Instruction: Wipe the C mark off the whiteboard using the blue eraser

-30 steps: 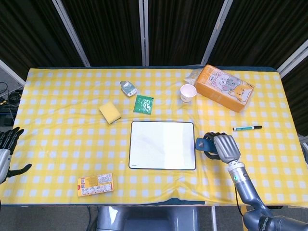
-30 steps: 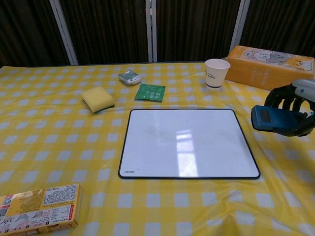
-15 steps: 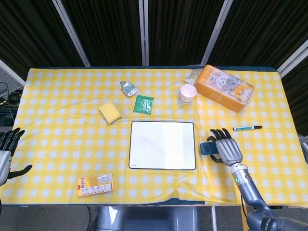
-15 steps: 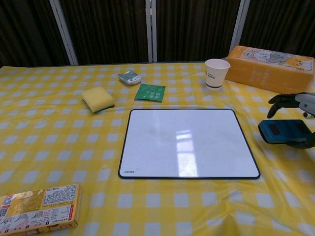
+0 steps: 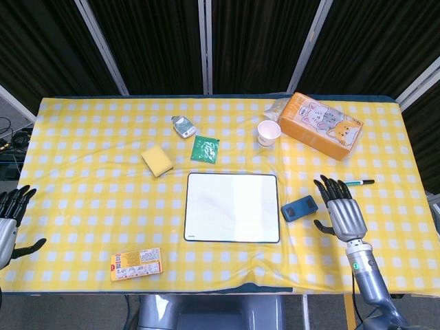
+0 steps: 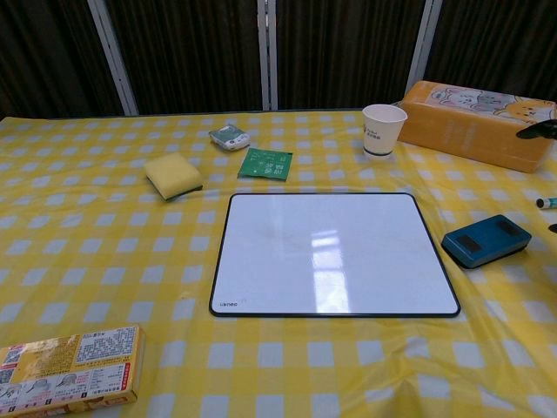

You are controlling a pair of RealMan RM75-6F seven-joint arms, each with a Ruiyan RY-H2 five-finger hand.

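Whiteboard (image 6: 331,252) corner logo — too small to read.

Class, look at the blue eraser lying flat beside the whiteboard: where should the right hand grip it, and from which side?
Probably from above, pinching the two long edges of the flat blue rectangular eraser. It lies flat on the yellow checked tablecloth, just right of the black-framed whiteboard, so only its sides and top are reachable. The right robot hand, open, is just right of it.

We see our right hand (image 5: 340,210) with a silver-grey back, black fingers, a green-ringed wrist and grey forearm; our left hand (image 5: 8,220) looks alike, grey with black fingers.
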